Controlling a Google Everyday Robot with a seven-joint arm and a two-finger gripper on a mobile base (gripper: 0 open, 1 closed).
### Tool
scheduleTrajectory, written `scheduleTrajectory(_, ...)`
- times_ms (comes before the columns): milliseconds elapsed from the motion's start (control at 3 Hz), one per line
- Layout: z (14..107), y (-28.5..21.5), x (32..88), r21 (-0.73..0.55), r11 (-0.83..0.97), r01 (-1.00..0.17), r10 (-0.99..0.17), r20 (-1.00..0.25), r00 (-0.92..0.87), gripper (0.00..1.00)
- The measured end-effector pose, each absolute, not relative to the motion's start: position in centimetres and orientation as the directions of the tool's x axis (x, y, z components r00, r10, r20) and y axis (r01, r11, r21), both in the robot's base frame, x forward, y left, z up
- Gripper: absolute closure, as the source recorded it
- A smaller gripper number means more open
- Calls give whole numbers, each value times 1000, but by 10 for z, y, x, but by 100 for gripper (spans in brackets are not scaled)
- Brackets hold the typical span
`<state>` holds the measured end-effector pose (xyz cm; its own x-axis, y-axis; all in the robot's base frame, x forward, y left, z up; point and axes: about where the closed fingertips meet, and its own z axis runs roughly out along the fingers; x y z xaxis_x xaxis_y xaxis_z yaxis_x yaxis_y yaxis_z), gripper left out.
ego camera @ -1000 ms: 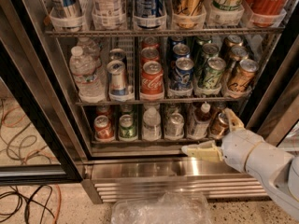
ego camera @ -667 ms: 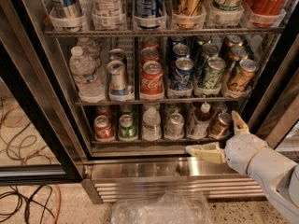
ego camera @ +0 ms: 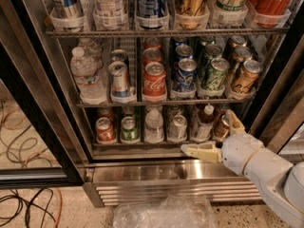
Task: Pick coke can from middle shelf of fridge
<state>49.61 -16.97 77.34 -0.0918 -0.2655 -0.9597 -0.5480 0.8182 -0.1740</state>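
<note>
**Gripper low, coke can up-left**

Your gripper (ego camera: 206,131) sits at the fridge's (ego camera: 142,172) bottom rack (ego camera: 142,145), jaws spread wide and empty. The coke can (ego camera: 154,82) stands on the middle shelf (ego camera: 161,102), up-left of the jaws, well apart.

The gripper (ego camera: 207,132) sits low against the right end of the fridge (ego camera: 142,172), its two fingers (ego camera: 202,152) spread wide apart. They are cream-yellow, flat and tapered (duller than the rest). Behind them are a rounded white wrist (ego camera: 239,151), a thin seam, and a thick, smooth white arm segment (ego camera: 278,177).
</note>
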Motion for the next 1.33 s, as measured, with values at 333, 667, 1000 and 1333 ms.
scheduleTrajectory(333,795,-149,506,-131,806,-577,-167,-986,-10,0)
scheduleTrajectory(667,823,-132,510,-111,798,-593,-83,-994,75,0)
scheduleTrajectory(1000,823,-132,510,-111,798,-593,-83,-994,75,0)
scheduleTrajectory(1333,816,-124,508,-101,808,-580,-57,-994,93,0)
